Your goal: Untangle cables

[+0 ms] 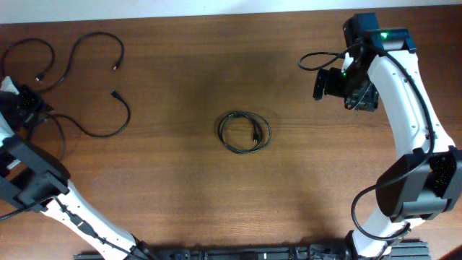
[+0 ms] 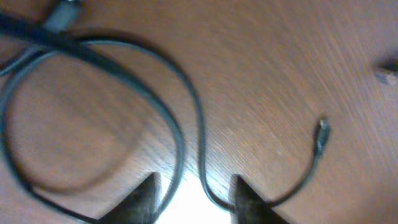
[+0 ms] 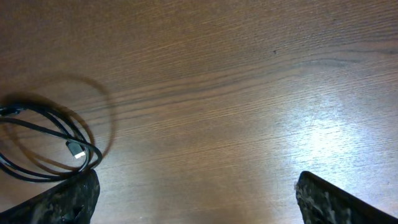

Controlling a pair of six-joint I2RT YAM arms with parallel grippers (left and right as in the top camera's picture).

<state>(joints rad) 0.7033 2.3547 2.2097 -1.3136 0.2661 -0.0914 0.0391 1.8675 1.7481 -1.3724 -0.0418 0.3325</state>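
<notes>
Long black cables (image 1: 127,115) lie loose and looped at the table's far left. My left gripper (image 1: 32,108) is over them at the left edge. In the left wrist view its fingers (image 2: 194,200) are open with two cable strands (image 2: 180,137) running between the tips, and a connector end (image 2: 321,134) lies to the right. A small coiled black cable (image 1: 221,133) sits at the table's middle. It also shows at the left of the right wrist view (image 3: 43,146). My right gripper (image 1: 323,83) is open wide and empty (image 3: 196,199), held at the far right.
The brown wooden table (image 1: 180,202) fills the view. The right arm's own black cable (image 1: 317,58) loops beside its wrist. The arm bases stand at the front edge.
</notes>
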